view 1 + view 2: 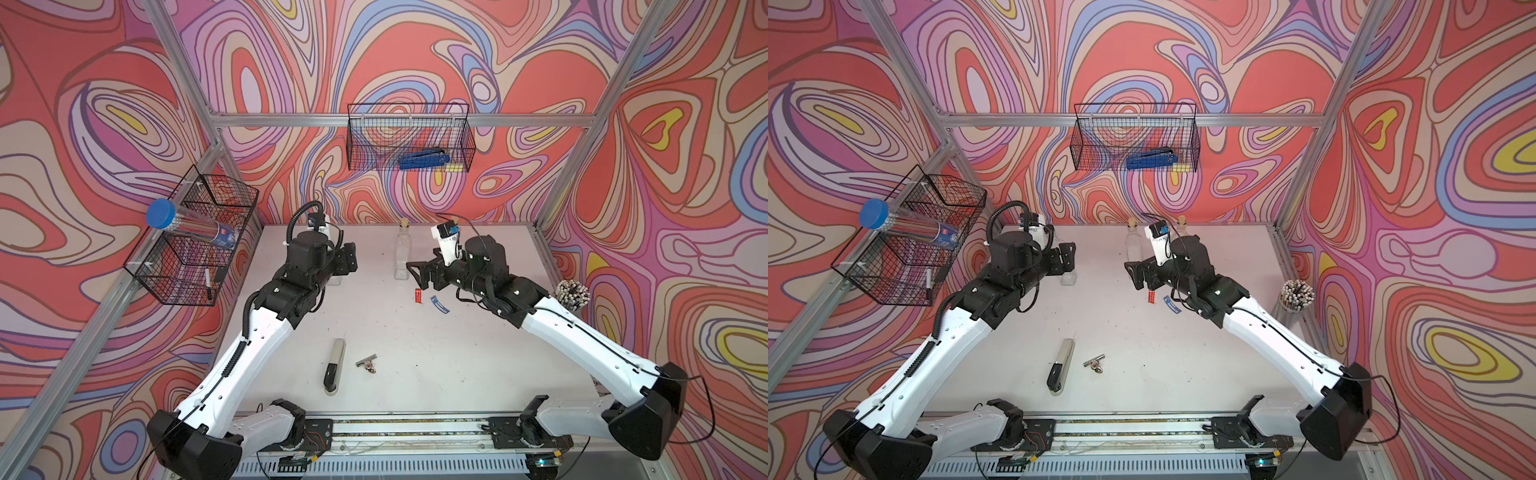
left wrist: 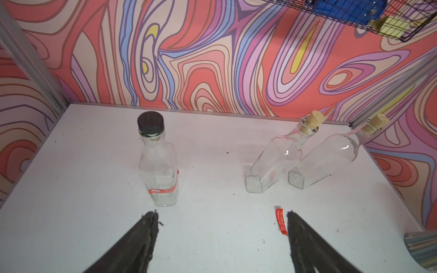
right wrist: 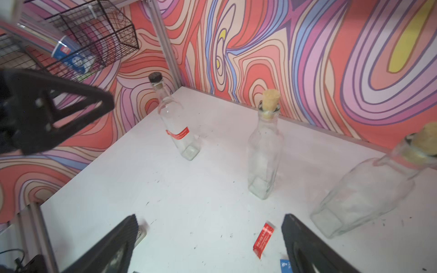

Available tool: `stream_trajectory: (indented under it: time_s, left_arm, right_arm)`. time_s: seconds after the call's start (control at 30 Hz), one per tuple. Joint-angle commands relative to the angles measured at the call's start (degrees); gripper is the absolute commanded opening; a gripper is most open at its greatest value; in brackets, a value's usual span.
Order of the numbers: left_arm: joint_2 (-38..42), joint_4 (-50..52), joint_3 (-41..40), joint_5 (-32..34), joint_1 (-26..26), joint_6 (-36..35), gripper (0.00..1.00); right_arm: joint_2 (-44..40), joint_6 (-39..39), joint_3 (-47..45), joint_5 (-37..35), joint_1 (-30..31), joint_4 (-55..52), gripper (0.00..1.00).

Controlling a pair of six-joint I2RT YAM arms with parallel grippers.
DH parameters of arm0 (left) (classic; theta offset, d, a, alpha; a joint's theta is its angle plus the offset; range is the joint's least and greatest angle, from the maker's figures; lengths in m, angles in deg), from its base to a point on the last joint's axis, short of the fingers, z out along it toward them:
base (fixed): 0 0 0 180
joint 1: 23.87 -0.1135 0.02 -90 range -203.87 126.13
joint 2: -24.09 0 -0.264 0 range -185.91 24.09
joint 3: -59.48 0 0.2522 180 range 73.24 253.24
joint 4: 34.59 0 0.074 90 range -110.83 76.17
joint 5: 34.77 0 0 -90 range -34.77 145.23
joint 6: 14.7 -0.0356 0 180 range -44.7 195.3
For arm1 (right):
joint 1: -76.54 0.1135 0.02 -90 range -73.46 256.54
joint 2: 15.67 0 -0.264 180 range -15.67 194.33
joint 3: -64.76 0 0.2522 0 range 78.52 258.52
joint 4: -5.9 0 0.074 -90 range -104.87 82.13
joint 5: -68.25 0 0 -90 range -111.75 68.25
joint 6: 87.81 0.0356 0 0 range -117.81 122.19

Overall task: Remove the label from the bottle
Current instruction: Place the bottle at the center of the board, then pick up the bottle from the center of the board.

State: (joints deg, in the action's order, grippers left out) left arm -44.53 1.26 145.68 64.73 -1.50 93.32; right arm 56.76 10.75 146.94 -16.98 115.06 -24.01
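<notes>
A clear bottle with a black cap stands at the back left, and a red label is wrapped low around it. The same bottle and its label show in the right wrist view. My left gripper is open and empty, a short way in front of the bottle. In both top views the left arm hides most of the bottle. My right gripper is open and empty above the table, with a loose red label lying flat by one finger.
Two cork-stoppered clear bottles stand to the right, with no label showing on either. A loose blue label, a stapler, a binder clip and a cup of pencils are on the table. Wire baskets hang on the walls.
</notes>
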Motion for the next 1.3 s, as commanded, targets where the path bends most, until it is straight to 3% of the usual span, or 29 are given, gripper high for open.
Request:
stream_trajectory:
  time_s: [0.0,0.6,1.27]
  left_arm:
    - [-2.7,3.2,4.8,3.4,-1.1,-3.5,0.89]
    - [-18.9,-8.0,10.5,2.6,-8.3,-11.7,0.91]
    - [-25.7,-16.0,7.2,-2.5,-12.6,-9.8,0.85]
  right_arm:
    - [-3.5,1.8,-3.1,2.6,1.5,0.3,0.98]
    - [-3.5,4.0,-8.9,5.3,2.3,4.6,0.98]
    - [-1.4,4.7,-9.0,4.8,2.3,4.9,0.98]
